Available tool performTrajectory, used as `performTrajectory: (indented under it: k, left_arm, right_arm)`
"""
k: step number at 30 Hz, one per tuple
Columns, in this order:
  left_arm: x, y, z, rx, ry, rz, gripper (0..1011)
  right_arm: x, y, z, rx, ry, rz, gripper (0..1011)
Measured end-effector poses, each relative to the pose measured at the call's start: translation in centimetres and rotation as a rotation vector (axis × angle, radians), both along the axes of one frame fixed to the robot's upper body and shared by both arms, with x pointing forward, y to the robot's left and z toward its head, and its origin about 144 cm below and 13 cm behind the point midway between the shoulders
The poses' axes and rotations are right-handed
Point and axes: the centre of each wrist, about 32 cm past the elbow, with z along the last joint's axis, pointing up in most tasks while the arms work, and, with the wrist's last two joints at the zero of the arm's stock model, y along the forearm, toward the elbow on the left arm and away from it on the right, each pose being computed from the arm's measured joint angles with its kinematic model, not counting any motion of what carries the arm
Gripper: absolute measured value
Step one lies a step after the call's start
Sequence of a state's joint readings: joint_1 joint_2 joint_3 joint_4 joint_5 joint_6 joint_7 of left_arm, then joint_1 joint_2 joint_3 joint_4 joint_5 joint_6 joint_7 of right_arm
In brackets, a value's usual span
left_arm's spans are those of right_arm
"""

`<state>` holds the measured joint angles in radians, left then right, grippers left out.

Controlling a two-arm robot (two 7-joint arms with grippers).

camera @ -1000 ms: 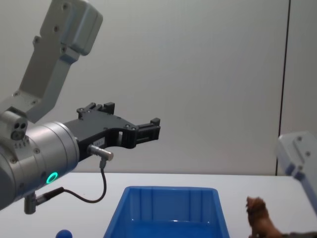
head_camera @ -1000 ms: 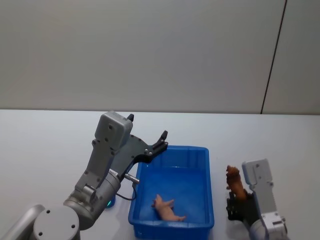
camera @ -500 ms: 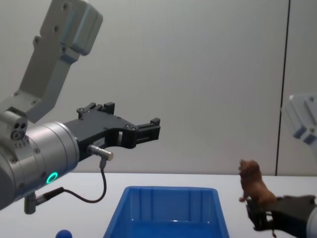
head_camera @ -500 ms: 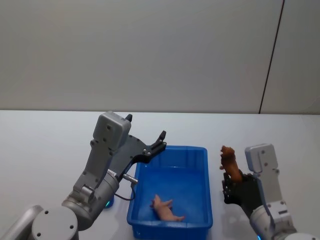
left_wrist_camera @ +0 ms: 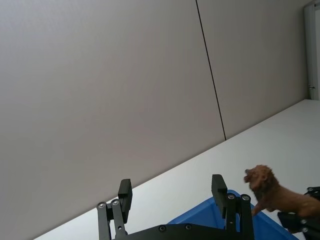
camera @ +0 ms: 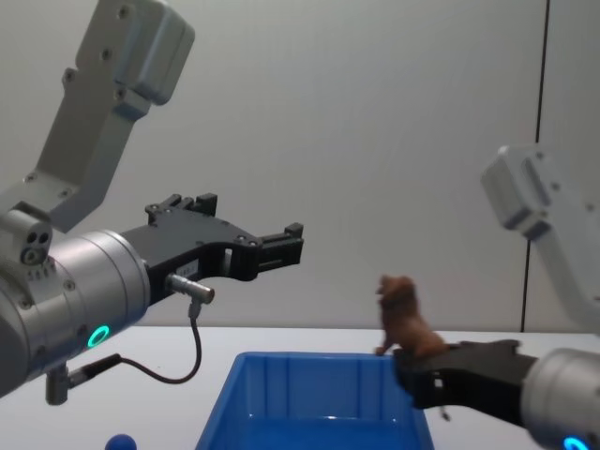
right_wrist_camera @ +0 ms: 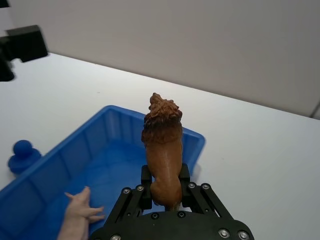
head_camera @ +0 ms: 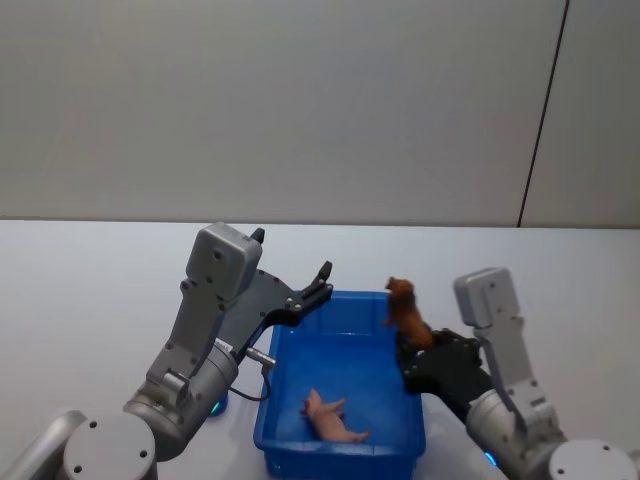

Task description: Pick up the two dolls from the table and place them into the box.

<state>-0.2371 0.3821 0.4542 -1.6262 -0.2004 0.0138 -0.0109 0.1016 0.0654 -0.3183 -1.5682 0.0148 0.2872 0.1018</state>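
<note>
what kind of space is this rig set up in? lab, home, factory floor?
Most likely a lab or test room: a plain white tabletop, a bare grey panelled wall behind it, and staged props, a bright blue plastic bin, a reddish-brown toy figurine and a pale pink toy figurine.

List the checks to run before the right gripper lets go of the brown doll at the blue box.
1. Right gripper shut on brown doll: ok.
2. Brown doll raised above the box walls: ok.
3. Brown doll fully over the box's inside: cannot tell; it hangs by the right rim.
4. Pink doll in the box: ok, lying on the floor near the front.
5. Left gripper out of the drop path: ok, open and raised near the box's far left corner.
</note>
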Motion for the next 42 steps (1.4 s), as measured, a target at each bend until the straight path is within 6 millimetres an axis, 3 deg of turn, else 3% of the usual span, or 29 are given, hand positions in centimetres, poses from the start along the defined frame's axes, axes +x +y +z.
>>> performTrajectory:
  k: [4,15,16,20,27,42]
  left_arm:
    - [0.0,0.0,0.0,0.000,0.000,0.000,1001]
    - [0.0,0.0,0.0,0.000,0.000,0.000,1001]
    - [0.0,0.0,0.0,0.000,0.000,0.000,1001]
    - [0.0,0.0,0.0,0.000,0.000,0.000,1001]
    - [0.0,0.0,0.0,0.000,0.000,0.000,1001]
    - [0.0,0.0,0.0,0.000,0.000,0.000,1001]
  right_arm:
    - [0.7,0.6,-0.1,0.008,0.006,0.056,291]
    - [2.9,2.7,-0.7,0.016,0.034,0.168,626]
    - [2.9,2.8,-0.7,0.016,0.033,0.169,687]
    - [3.1,3.1,-0.8,0.013,0.027,0.164,764]
    - [2.7,2.8,-0.8,0.004,-0.002,0.114,983]
    - [0.2,-0.2,-0.2,-0.008,-0.076,-0.069,1001]
